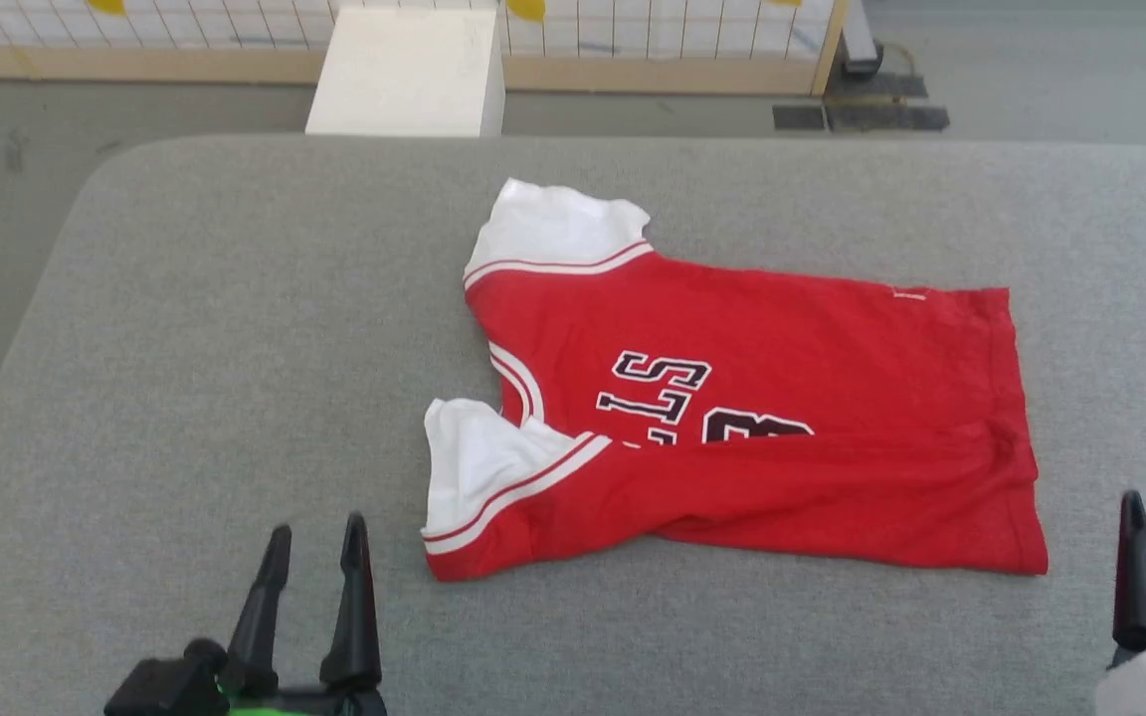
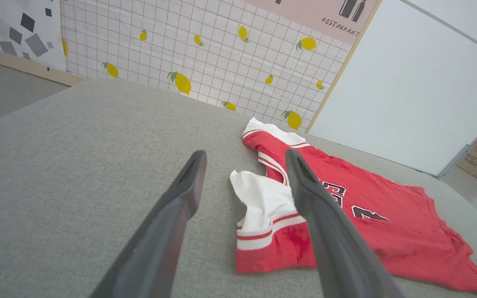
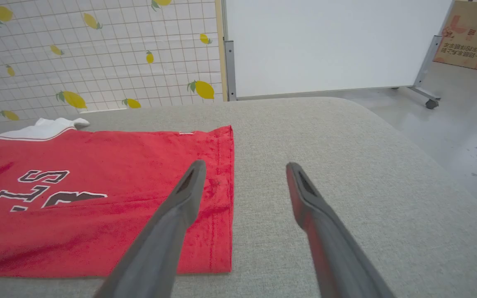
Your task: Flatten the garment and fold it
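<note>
The garment (image 1: 782, 398), a red jersey T-shirt with white sleeves and black lettering, lies on the grey table (image 1: 185, 348), neck to the left and hem to the right. Its near long side is folded over the lettering. In the left wrist view the garment (image 2: 371, 215) lies ahead and to the right; in the right wrist view the garment (image 3: 97, 198) lies ahead to the left. My left gripper (image 1: 314, 542) hovers open near the table's front, left of the near sleeve, holding nothing. One finger (image 1: 1135, 577) of my right gripper shows near the hem's front corner; the right gripper (image 3: 244, 174) is open and empty.
A white box (image 1: 409, 70) stands on the floor beyond the table's far edge, in front of a lemon-patterned wall (image 2: 205, 54). A white board on wheels (image 3: 329, 41) and a cardboard box (image 3: 472, 35) stand past the table's right side. Bare grey table surrounds the shirt.
</note>
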